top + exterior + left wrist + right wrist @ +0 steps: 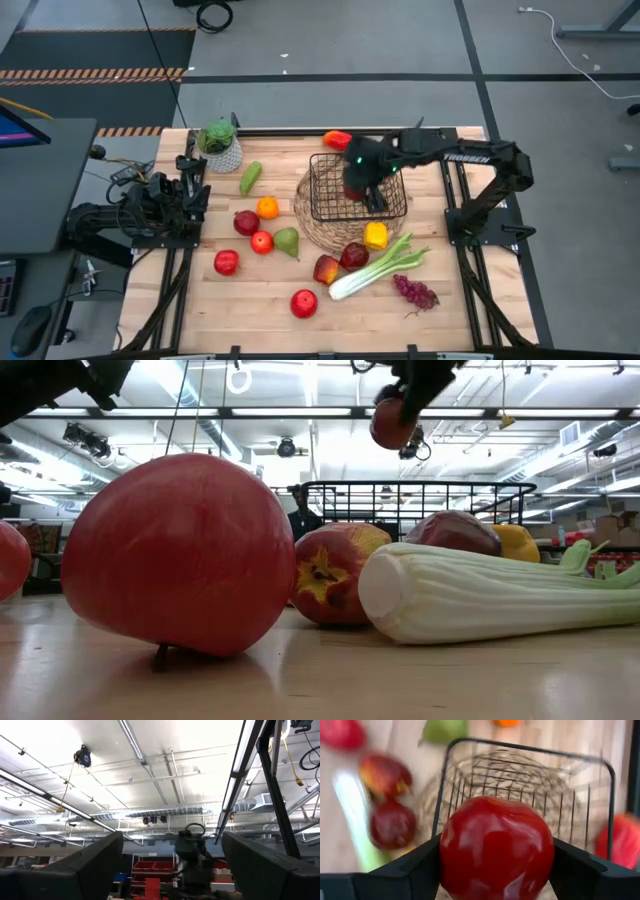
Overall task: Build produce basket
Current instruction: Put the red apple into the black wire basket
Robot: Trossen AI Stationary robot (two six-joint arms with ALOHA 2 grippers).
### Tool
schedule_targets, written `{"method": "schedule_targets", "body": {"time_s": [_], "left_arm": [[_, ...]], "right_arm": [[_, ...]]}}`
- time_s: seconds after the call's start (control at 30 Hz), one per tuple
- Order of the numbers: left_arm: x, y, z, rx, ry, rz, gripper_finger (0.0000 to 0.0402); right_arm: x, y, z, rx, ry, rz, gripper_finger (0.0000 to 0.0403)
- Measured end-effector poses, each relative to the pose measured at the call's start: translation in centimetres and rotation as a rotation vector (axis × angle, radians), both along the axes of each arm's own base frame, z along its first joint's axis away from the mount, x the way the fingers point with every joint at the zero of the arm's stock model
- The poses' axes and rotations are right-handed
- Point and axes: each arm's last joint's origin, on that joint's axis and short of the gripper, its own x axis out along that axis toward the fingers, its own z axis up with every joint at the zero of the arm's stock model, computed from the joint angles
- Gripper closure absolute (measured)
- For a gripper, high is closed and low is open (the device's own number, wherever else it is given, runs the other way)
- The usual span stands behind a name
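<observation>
A glossy red apple (496,851) is clamped between the two dark fingers of the right gripper (496,870) and is held in the air directly above the black wire-mesh basket (325,207). The basket's floor can be seen through the mesh in the right wrist view, and no produce is made out inside it (the held apple hides part of the interior). The basket is seated on a round woven straw mat (318,232) near the middle of the table (200,310).

In the low view, a large red apple (178,554) is found closest to the camera, with a red-and-yellow apple (330,574) and a pale-green celery stalk (490,592) behind it, and the basket's rim beyond those. The held apple is seen high above that rim.

From above, a yellow pepper (375,235) is seen touching the mat's edge, purple grapes (415,292) lie near the celery, and a green pear (287,241) and an orange (267,207) lie just left of the mat. A red pepper (337,139) lies at the table's far edge.

The left gripper (172,870) is parked at the table's left edge, its fingers spread apart and empty.
</observation>
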Motion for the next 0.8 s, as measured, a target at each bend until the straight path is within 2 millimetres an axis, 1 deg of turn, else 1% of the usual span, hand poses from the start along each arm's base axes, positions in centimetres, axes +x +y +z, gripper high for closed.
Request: {"method": "schedule_targets", "body": {"time_s": [0.07, 0.13, 0.23, 0.3, 0.47, 0.57, 0.7, 0.8], "left_arm": [[0.0, 0.0, 0.0, 0.0, 0.003, 0.0, 0.0054], [0.1, 0.0, -0.1, 0.0, 0.016, 0.0, 0.0054], [0.3, 0.0, -0.3, -0.001, 0.045, 0.001, 0.0054], [0.6, 0.0, -0.3, -0.007, 0.107, 0.006, 0.0054], [0.9, 0.2, 1.3, -0.048, 0.261, 0.033, 0.0054], [1.2, 0.2, 1.8, -0.068, 0.323, 0.027, 0.0054], [1.7, 0.2, 2.2, -0.071, 0.347, 0.031, 0.0054], [1.8, 0.3, 2.3, -0.085, 0.35, 0.051, 0.0054]], "right_arm": [[0.5, 0.9, -0.6, -0.079, 0.032, 0.079, 0.0098], [0.9, 1.5, -1.1, -0.133, 0.067, 0.12, 0.0098], [1.2, 2.0, -1.7, -0.183, 0.099, 0.117, 0.0098], [1.2, 2.2, -1.7, -0.21, 0.106, 0.112, 0.0098], [1.1, 2.7, -1.5, -0.338, 0.117, 0.128, 0.0098], [1.1, 3.4, -1.5, -0.46, 0.149, 0.222, 0.0098], [1.1, 4.3, -1.4, -0.647, 0.201, 0.391, 0.0098], [1.0, 5.1, -1.3, -0.756, 0.236, 0.489, 0.0098]]}}
